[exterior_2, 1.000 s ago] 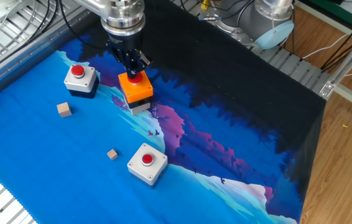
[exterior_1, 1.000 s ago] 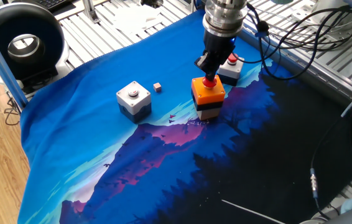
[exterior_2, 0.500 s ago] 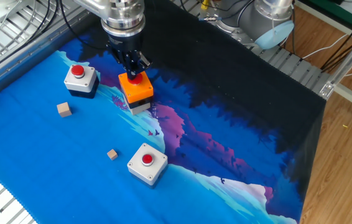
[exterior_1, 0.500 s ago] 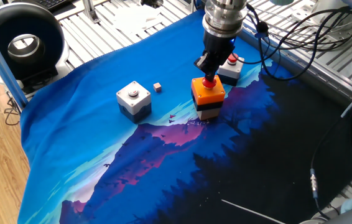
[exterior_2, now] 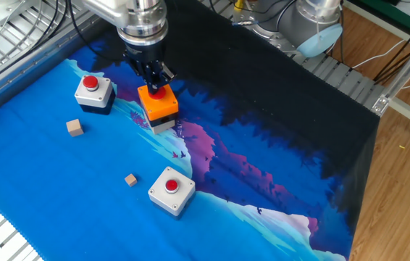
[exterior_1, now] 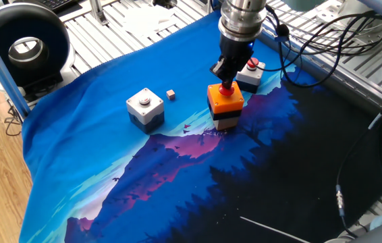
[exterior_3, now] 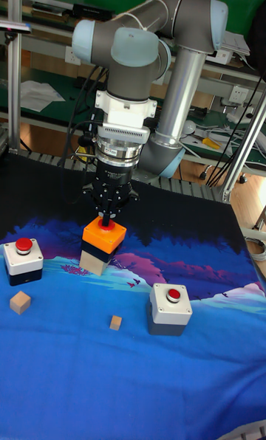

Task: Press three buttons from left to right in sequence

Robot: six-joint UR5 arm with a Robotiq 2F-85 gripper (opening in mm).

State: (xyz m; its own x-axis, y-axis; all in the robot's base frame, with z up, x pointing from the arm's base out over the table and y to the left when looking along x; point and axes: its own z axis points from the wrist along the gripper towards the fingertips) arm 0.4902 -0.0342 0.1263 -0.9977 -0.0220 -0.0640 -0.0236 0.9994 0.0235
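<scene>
The tabletop (exterior_1: 96, 40) of grey metal slats was seen covered by a large printed cloth (exterior_2: 263, 174), blue on one side and black on the other. The grey arm (exterior_3: 185, 78) was bent down over the cloth, and its tool (exterior_3: 108, 221) was pointed straight down onto the middle switch box.

That orange-topped box (exterior_1: 225, 106) was seen standing near the middle of the cloth, and the tool tips were resting on its red mushroom button (exterior_2: 158, 91). The fingers were pressed together, and their tips were bunched over the button in every view.

The white-grey box (exterior_1: 144, 108) was set well apart from it on the blue part. The small white box (exterior_2: 93, 91) with a red button was placed near the orange-topped one on its other side.

Two small wooden cubes (exterior_2: 74, 127) (exterior_2: 130, 180) were lying apart on the blue cloth.
</scene>
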